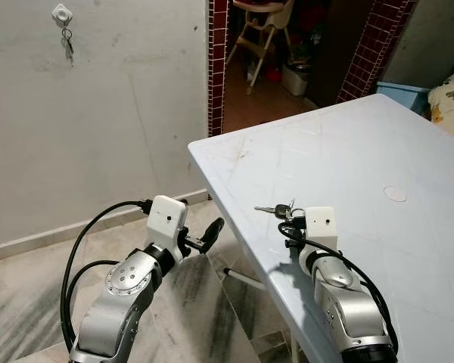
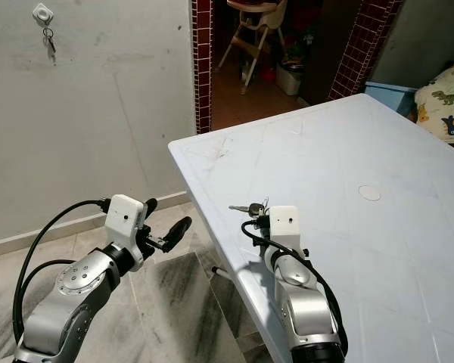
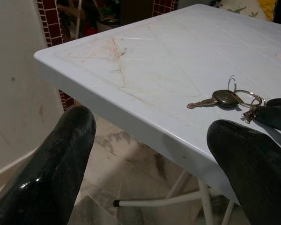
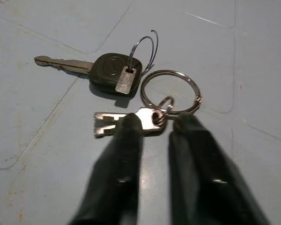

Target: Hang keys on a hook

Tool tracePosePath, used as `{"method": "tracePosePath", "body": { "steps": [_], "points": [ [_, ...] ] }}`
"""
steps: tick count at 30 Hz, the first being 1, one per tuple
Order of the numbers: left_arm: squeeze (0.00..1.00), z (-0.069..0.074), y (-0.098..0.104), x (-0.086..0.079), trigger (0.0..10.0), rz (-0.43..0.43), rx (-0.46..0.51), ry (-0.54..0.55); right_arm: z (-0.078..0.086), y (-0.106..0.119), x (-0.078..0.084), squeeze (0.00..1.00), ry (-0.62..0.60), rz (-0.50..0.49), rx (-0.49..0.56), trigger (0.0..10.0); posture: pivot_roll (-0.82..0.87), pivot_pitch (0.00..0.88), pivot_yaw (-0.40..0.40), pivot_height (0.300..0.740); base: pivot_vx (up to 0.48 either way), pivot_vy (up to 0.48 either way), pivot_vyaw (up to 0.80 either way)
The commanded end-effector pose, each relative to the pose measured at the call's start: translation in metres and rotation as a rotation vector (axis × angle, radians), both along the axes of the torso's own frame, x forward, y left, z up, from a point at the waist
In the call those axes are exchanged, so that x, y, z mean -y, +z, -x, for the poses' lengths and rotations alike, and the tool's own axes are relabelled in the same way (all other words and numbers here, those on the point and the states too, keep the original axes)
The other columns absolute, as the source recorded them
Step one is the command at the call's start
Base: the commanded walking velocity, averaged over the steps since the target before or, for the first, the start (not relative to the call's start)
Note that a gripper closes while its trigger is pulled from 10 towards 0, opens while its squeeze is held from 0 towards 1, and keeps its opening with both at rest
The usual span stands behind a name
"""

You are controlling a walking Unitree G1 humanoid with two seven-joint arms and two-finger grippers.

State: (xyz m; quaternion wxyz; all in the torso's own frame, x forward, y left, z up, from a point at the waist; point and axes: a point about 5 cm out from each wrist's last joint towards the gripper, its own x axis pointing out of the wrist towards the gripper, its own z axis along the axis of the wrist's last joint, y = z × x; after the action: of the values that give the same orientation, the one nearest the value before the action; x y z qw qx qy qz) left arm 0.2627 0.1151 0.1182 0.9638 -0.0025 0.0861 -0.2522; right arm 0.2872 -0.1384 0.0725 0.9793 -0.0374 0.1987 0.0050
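Closing in on the keys point(image 4: 131, 89), the right gripper point(image 4: 152, 124) rests its tips on the white table point(image 1: 348, 151) near the edge, fingers narrowly parted around the small silver key, not yet pinching it, so pickup appears to be the step in hand. The left gripper point(image 3: 150, 140) hangs spread off the table's corner. Next: pinch, lift, then carry to the far wall hook point(image 1: 61, 13), which already holds other keys.
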Motion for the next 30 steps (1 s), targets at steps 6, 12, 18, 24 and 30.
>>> {"method": "tracePosePath", "body": {
  "steps": [6, 12, 18, 24, 30],
  "points": [
    [0.0, -0.001, 0.004, 0.0, 10.0, -0.006, 0.01, 0.002, 0.003, -0.009, 0.01, 0.0, -0.037, 0.02, -0.047, 0.0, 0.11, 0.0, -0.042, 0.74, 0.0, 0.0, 0.0],
    [0.0, -0.001, 0.004, -0.001, 10.0, -0.007, 0.008, 0.003, 0.01, -0.011, 0.019, 0.0, -0.052, 0.021, -0.056, 0.0, 0.11, 0.0, -0.04, 0.74, 0.0, 0.0, 0.0],
    [0.0, -0.001, 0.004, 0.001, 10.0, -0.004, 0.006, -0.003, 0.012, -0.011, 0.024, 0.0, -0.064, 0.02, -0.06, 0.0, 0.11, 0.0, -0.037, 0.74, 0.0, 0.0, 0.0],
    [0.0, -0.001, 0.004, 0.0, 10.0, -0.006, 0.004, -0.004, 0.014, -0.007, 0.025, 1.0, -0.062, 0.01, -0.037, 10.0, 0.11, 0.0, -0.037, 0.74, 0.0, 0.0, 0.0],
    [0.0, -0.001, 0.004, 0.001, 10.0, -0.003, 0.003, -0.004, 0.012, 0.002, 0.022, 1.0, -0.051, -0.015, 0.023, 10.0, 0.11, 0.0, -0.036, 0.74, 0.0, 0.0, 0.0]
  ]
}}
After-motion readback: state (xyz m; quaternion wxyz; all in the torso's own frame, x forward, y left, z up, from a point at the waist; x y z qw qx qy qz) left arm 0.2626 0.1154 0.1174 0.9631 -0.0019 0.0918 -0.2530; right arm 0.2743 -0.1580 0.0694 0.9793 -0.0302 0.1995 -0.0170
